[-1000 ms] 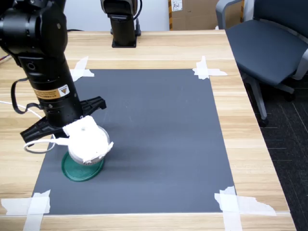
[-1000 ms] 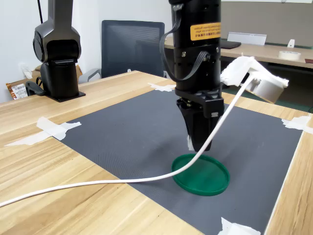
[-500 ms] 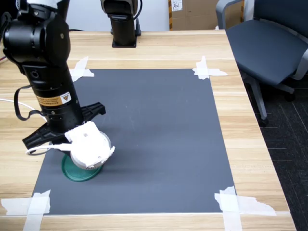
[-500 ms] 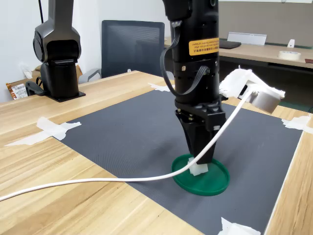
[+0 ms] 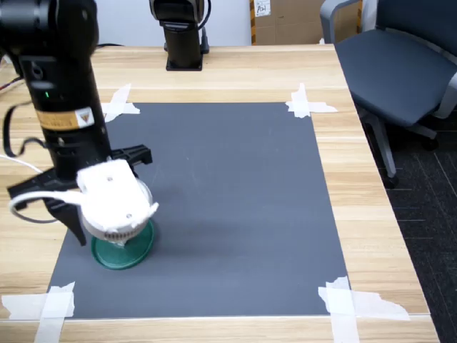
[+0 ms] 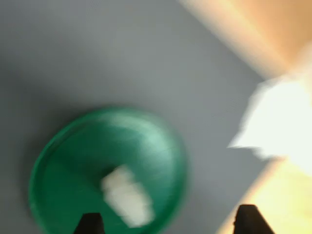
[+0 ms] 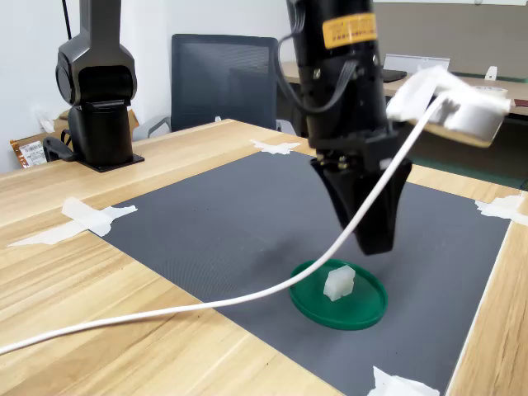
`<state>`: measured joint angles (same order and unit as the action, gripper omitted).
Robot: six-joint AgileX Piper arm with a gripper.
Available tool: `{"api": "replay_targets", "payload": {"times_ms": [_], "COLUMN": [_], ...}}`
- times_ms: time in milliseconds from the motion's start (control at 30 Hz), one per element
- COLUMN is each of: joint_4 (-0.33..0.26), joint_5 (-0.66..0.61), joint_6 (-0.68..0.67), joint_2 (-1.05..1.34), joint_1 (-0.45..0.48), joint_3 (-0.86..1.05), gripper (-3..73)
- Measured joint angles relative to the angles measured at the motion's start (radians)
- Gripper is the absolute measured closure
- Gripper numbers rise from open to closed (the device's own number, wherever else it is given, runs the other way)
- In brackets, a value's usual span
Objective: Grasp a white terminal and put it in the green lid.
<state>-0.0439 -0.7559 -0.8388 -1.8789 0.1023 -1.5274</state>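
Now that the pincer (image 7: 373, 239) has been lifted, spread open and empty, the white terminal (image 7: 338, 282) is left below it inside the green lid (image 7: 363, 307), so the drop looks done.

The white terminal (image 7: 338, 282), a small lumpy plastic piece, is sitting inside the green lid (image 7: 363, 309), near its middle and touching nothing else; the flat, round, dark-green lid is lying on the dark mat near a taped corner
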Motion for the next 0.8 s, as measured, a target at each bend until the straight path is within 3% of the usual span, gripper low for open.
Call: {"api": "replay_targets", "payload": {"times_ms": [133, 200, 333, 400, 633, 800], "joint_4": [-0.036, -0.056, -0.093, -0.108, -0.169, -0.291], "joint_5": [0.025, 0.025, 0.069, 0.121, 0.31, 0.32], "joint_6": [0.005, 0.006, 0.007, 0.007, 0.007, 0.047], "joint_2": [0.046, 0.066, 0.138, 0.19, 0.401, 0.54], "joint_1": [0.0, 0.0, 0.0, 0.0, 0.0, 0.0], "joint_3": [0.0, 0.001, 0.053, 0.109, 0.344, 0.448], "gripper": [24.7, 34.3, 61.3, 68.3, 72.0, 72.0]}}
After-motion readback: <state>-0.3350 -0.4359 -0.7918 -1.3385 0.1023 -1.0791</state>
